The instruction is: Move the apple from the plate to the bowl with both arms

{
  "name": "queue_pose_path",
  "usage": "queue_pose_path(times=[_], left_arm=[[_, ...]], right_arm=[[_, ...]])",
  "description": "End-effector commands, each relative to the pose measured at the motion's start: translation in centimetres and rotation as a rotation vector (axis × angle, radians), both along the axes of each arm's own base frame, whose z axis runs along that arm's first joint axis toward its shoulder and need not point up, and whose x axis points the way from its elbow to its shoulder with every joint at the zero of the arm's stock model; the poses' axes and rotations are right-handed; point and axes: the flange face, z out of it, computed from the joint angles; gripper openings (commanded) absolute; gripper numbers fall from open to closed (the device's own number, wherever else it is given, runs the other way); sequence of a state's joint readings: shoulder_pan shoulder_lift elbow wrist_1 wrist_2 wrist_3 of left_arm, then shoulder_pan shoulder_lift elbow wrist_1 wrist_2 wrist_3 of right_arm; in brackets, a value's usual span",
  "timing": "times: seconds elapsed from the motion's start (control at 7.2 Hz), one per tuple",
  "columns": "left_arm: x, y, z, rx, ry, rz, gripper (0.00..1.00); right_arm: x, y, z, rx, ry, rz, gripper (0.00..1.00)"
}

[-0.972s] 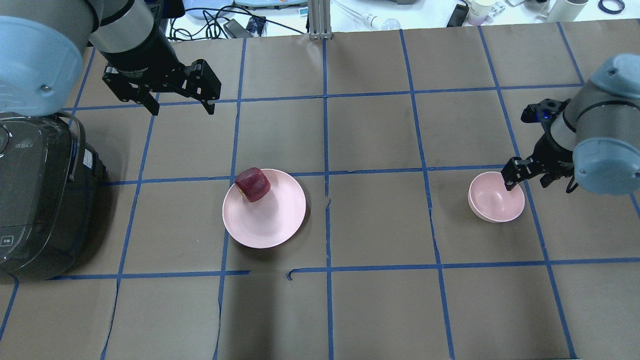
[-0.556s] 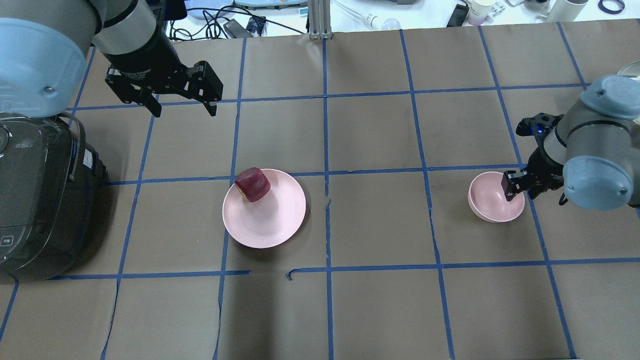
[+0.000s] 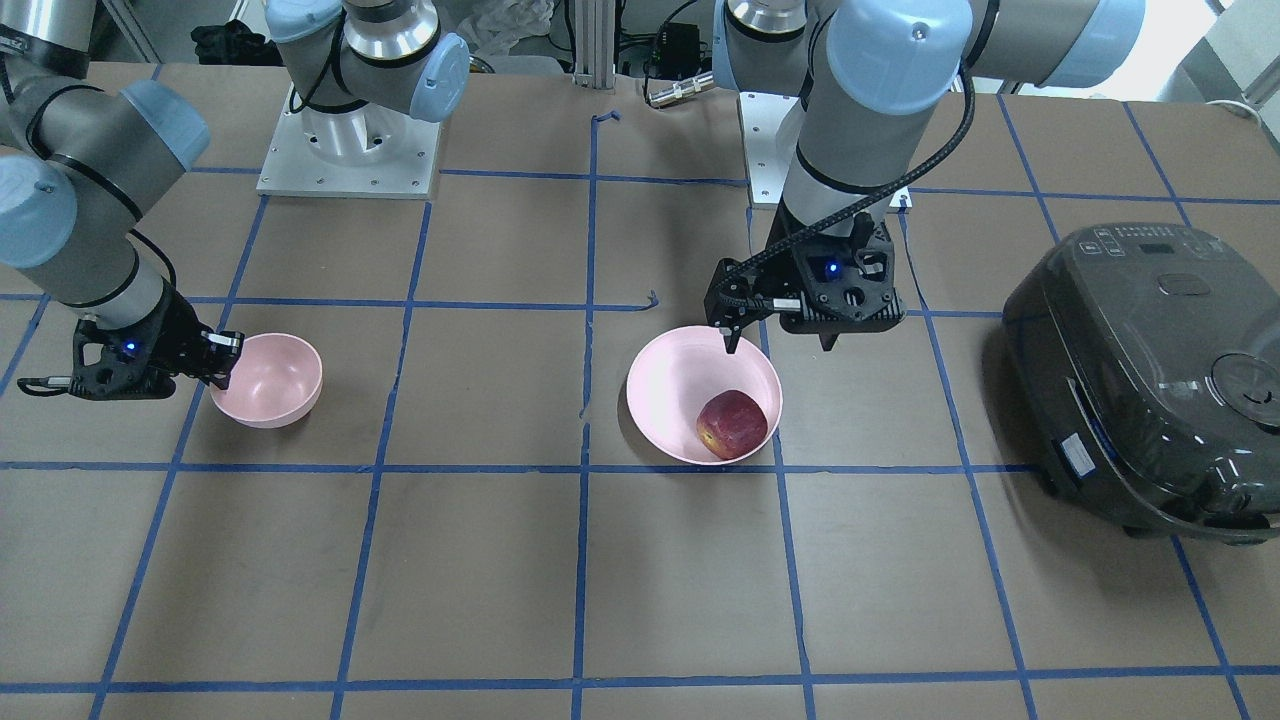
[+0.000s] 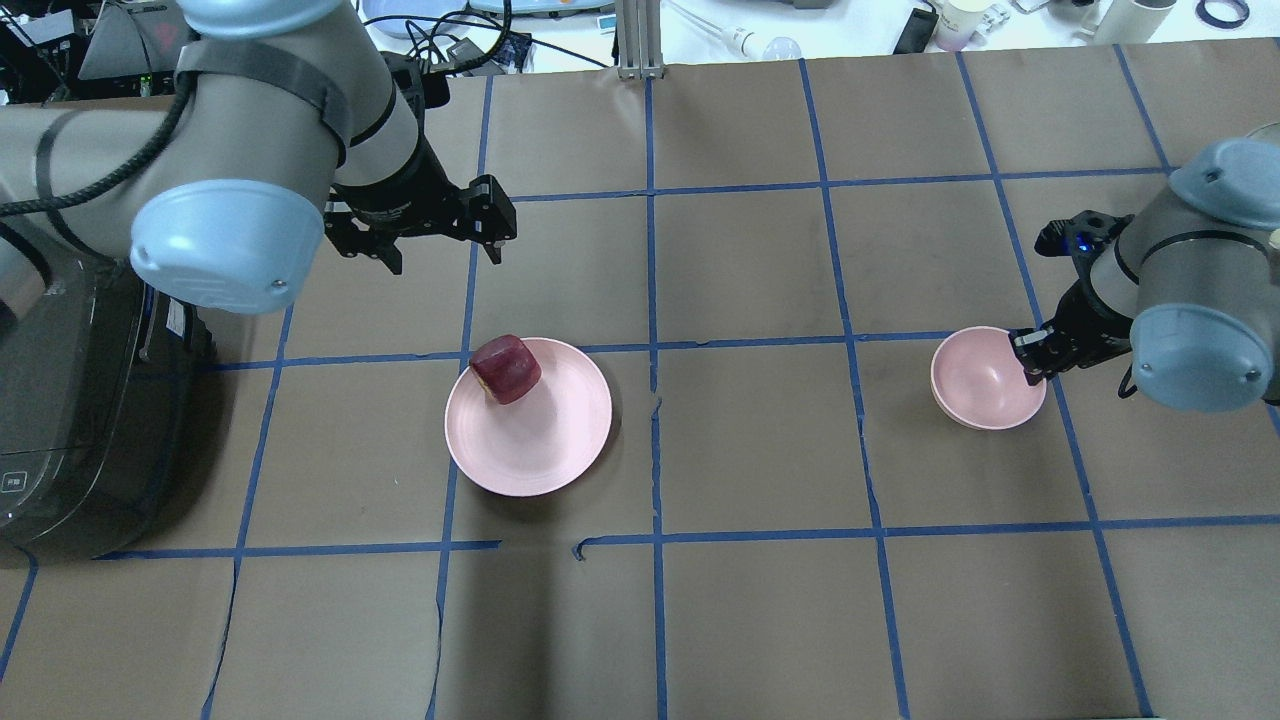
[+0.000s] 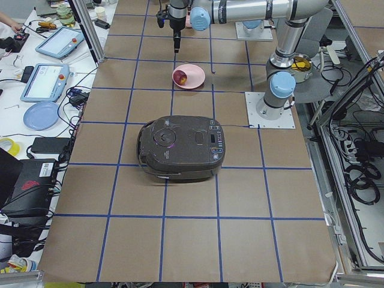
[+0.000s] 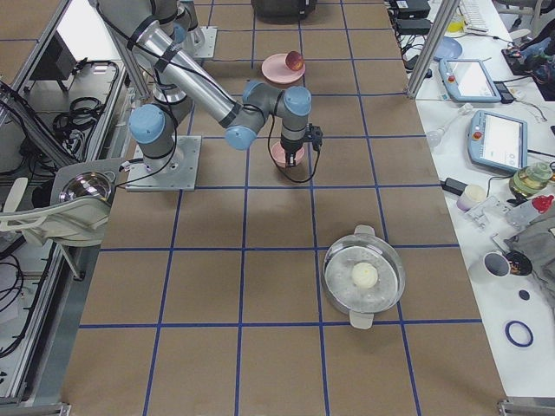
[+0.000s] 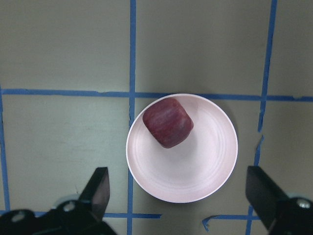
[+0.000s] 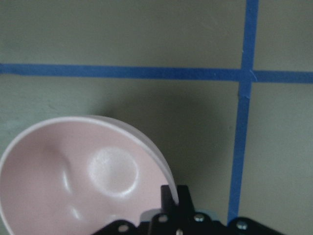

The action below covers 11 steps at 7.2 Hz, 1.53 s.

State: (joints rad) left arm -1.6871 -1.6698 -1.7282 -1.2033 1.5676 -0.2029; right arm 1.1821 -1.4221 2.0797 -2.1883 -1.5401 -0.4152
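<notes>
The open left claw (image 4: 441, 247) has swung in near the plate (image 4: 560, 460) and its apple (image 4: 506, 369), while the right claw (image 4: 1030, 364) now pinches the bowl (image 4: 975, 385) rim, so pickup seems next.

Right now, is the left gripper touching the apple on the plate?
Apart. In the left wrist view the left gripper is open and hangs well clear of the apple, which sits alone on the plate.

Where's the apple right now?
In the overhead view the apple sits on the far-left part of the plate, left of centre, with the bowl far off to its right.
</notes>
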Motion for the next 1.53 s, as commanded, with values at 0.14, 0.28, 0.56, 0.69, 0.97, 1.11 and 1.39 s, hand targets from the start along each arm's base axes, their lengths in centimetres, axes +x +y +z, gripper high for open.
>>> queue_pose_path(times=[0.14,0.28,0.56,0.69,0.97,1.11,1.39], left_arm=[[0.2,1.2,-10.1,0.009,0.016,0.184,1.0],[0.2,1.4,-12.6,0.043,0.019,0.278,1.0],[-0.1,1.0,-15.5,0.096,0.015,0.414,1.0],[0.0,0.6,-16.2,0.1,0.011,0.418,1.0],[-0.2,-0.4,-17.5,0.073,0.03,0.439,1.0],[-0.3,-0.2,-18.4,0.097,0.038,0.439,1.0],[-0.3,-0.2,-19.5,0.118,0.026,0.435,0.83]], right_arm=[[10.5,-2.3,2.5,0.0,-0.042,-0.002,0.0],[15.6,-1.6,2.1,0.017,-0.039,-0.05,0.0],[22.3,-0.4,0.1,0.049,-0.037,-0.054,0.0],[23.7,-0.1,-1.0,0.072,-0.08,-0.039,0.0],[23.6,0.2,-1.8,0.09,-0.067,-0.037,0.99],[23.6,0.5,-2.2,0.1,-0.067,-0.035,1.0],[22.7,-2.0,1.2,0.025,-0.048,-0.034,1.0]])
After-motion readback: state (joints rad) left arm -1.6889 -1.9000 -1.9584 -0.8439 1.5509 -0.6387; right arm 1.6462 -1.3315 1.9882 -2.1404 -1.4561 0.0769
